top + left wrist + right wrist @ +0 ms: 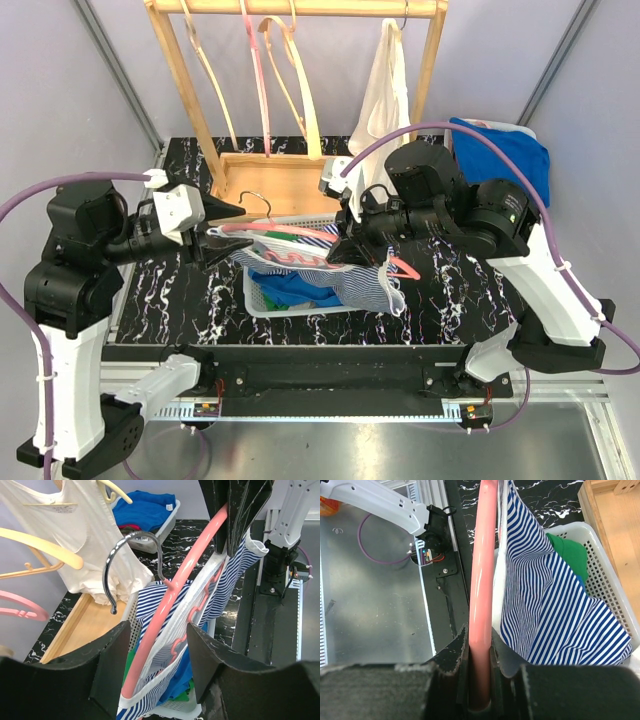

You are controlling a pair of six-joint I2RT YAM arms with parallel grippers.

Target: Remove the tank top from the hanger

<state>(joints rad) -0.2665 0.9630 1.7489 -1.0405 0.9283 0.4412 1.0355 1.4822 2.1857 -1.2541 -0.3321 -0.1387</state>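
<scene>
A blue-and-white striped tank top (365, 280) hangs on a pink hanger (290, 232) with a metal hook (258, 203), held above the white basket (262, 303). My right gripper (345, 245) is shut on the hanger's arm; in the right wrist view the pink bar (482, 580) runs between my shut right gripper (481, 680), with the striped top (550, 605) draped beside it. My left gripper (215, 240) is open at the hanger's other end. In the left wrist view my left gripper (157, 665) stands wide around the hanger (170, 605) and the top's white-edged strap (150, 692), without pinching them.
A wooden rack (300, 180) at the back carries several empty hangers and a white top (385, 90). A bin with blue clothes (505, 150) sits at back right. The basket holds blue and green clothes (300, 290). The table's front rail (330, 375) is near.
</scene>
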